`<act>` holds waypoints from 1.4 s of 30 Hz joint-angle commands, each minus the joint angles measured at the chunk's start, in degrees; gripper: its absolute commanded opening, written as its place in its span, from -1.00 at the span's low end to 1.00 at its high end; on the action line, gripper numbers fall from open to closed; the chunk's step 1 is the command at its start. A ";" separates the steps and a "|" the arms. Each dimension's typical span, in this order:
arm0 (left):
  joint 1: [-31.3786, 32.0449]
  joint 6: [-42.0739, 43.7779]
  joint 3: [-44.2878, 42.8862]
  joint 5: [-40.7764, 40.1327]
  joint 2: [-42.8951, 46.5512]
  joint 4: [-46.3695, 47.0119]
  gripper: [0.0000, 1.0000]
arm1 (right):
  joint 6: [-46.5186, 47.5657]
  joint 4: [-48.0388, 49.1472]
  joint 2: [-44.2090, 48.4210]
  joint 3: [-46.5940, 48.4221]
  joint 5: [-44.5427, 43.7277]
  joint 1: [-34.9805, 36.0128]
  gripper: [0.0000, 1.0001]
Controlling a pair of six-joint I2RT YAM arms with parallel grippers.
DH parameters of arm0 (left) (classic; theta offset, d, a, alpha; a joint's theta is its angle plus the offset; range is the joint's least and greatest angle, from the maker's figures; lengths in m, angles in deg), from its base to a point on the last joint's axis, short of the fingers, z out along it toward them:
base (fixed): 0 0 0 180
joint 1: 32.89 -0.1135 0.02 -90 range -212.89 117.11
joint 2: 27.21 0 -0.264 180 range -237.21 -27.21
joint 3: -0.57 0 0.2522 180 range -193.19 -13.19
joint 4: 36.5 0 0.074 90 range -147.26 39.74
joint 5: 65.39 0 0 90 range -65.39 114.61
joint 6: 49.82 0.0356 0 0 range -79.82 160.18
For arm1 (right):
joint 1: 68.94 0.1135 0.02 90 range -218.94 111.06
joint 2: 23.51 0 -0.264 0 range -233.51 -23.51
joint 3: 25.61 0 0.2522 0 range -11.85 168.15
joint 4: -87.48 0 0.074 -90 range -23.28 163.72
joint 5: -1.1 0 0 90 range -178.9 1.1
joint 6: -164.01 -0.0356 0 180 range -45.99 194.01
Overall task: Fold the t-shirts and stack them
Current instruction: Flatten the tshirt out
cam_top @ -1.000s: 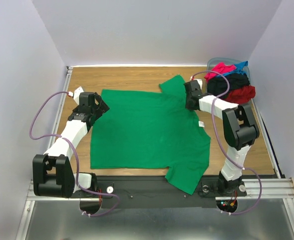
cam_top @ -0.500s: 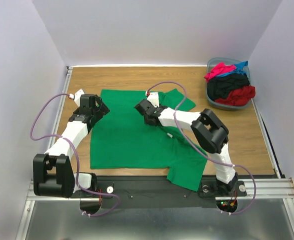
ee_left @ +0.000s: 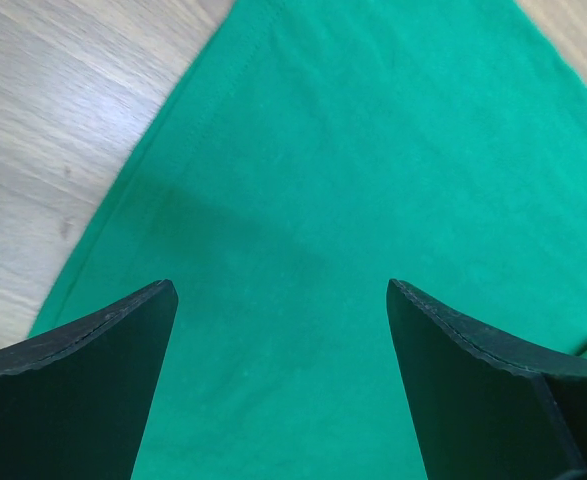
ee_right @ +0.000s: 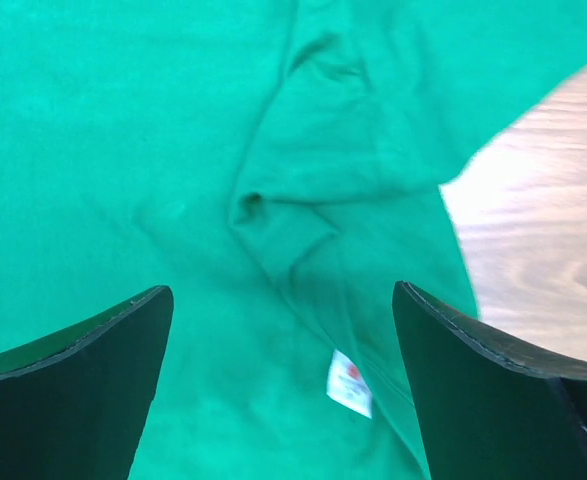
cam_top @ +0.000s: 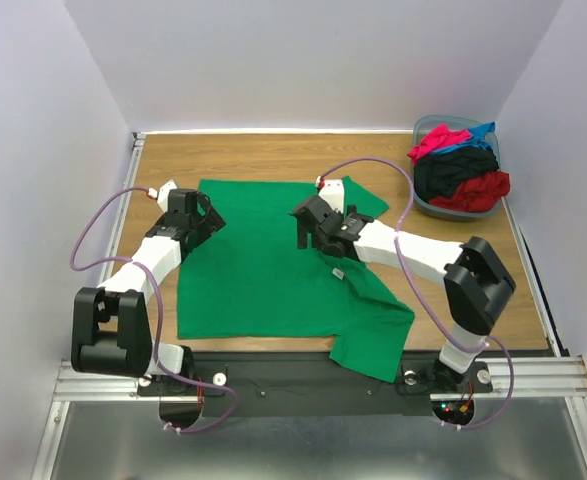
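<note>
A bright green t-shirt lies spread on the wooden table, its right side folded in toward the middle. My right gripper hovers open over that fold. In the right wrist view the gripper holds nothing; below it are a puckered crease and a white label. My left gripper is open above the shirt's upper left edge. The left wrist view shows this gripper empty over flat green cloth. More t-shirts, pink-red, blue, black and red, are piled in a bin.
The grey-blue plastic bin stands at the table's back right corner. White walls close in the left, back and right. A metal rail with the arm bases runs along the near edge. A sleeve hangs over that edge.
My right gripper pulled the shirt's right shoulder leftward over the middle, then opened and let it go. The left arm shifted slightly and stayed open.
</note>
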 commanded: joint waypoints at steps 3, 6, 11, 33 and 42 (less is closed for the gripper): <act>0.86 0.52 0.78 0.82 -2.61 2.99 0.97 | 1.84 0.08 3.14 -4.44 -1.10 -2.16 0.85; 0.86 0.52 1.04 1.96 -4.63 4.39 0.97 | 4.47 0.61 1.04 -3.39 1.70 -2.69 0.54; 0.86 0.44 0.43 1.53 -9.19 4.92 0.97 | 6.15 2.19 -4.67 -0.41 4.62 -4.10 0.35; 0.86 0.26 -0.36 -1.99 -11.84 3.08 0.97 | 7.03 6.15 -11.01 4.52 7.52 -7.00 -0.35; 0.86 0.09 -0.71 -3.31 -11.58 1.85 0.97 | 5.45 6.15 -10.05 1.01 8.13 -8.76 -0.25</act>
